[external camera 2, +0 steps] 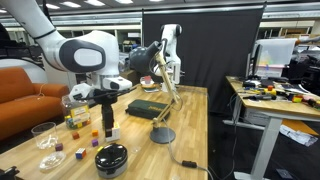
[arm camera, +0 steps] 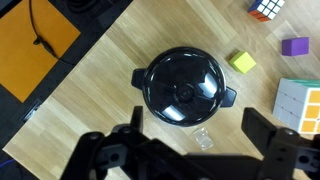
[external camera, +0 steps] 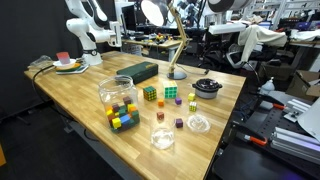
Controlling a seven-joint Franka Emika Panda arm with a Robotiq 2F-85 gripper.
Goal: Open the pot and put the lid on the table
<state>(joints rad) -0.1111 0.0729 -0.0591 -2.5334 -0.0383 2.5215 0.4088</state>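
The black pot (arm camera: 222,97) sits on the wooden table (arm camera: 110,70) with its dark lid (arm camera: 180,80) on, knob in the middle. It also shows in both exterior views (external camera: 207,88) (external camera 2: 110,158). My gripper (arm camera: 197,128) is open and empty, hanging above the table, roughly over the pot and clear of it. In an exterior view the gripper (external camera 2: 108,130) hangs a short way straight above the pot, not touching it. A small clear piece (arm camera: 202,138) lies on the table beside the pot.
Near the pot are a yellow block (arm camera: 242,62), a purple block (arm camera: 294,46) and puzzle cubes (arm camera: 300,105) (arm camera: 265,8). A clear jar of coloured blocks (external camera: 120,100), clear dishes (external camera: 198,123) (external camera: 163,137), a dark box (external camera: 137,72) and a desk lamp (external camera 2: 162,135) stand on the table.
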